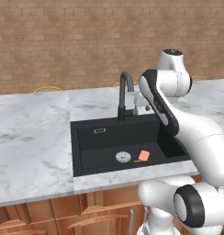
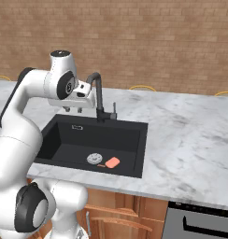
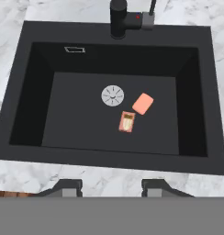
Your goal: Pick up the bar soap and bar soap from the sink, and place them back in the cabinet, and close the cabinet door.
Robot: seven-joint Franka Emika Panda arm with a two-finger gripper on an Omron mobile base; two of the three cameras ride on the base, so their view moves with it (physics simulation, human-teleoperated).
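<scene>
Pink bar soap (image 3: 142, 103): a salmon rounded rectangle lying flat on the sink floor, just right of the drain disc (image 3: 113, 95) and apart from it; also seen in the left base view (image 1: 143, 155) and the right base view (image 2: 112, 162).
Orange bar soap (image 3: 127, 121): smaller and thinner, with a pale patch on its top face, flat on the sink floor just below and right of the drain disc, close beside the pink bar's lower left corner; whether the two touch cannot be told.
Sink (image 3: 22, 114): black rectangular basin; the drain disc sits near the middle of its floor, and a small silver overflow slot (image 3: 75, 49) is on the back wall, up and left of the drain disc.
Faucet (image 1: 125, 94): dark gooseneck standing on the rim behind the drain disc.
Counter (image 1: 31, 137): white marble surrounding the sink on all sides.
Gripper (image 3: 111, 186): hangs high above the sink's front rim, well clear of the drain disc; its fingers (image 3: 68, 186) stand wide apart with nothing between them.
Low cabinets (image 1: 86, 215): wooden fronts under the counter, beneath the drain disc.
Wall (image 2: 148, 42): brick, behind the counter.
</scene>
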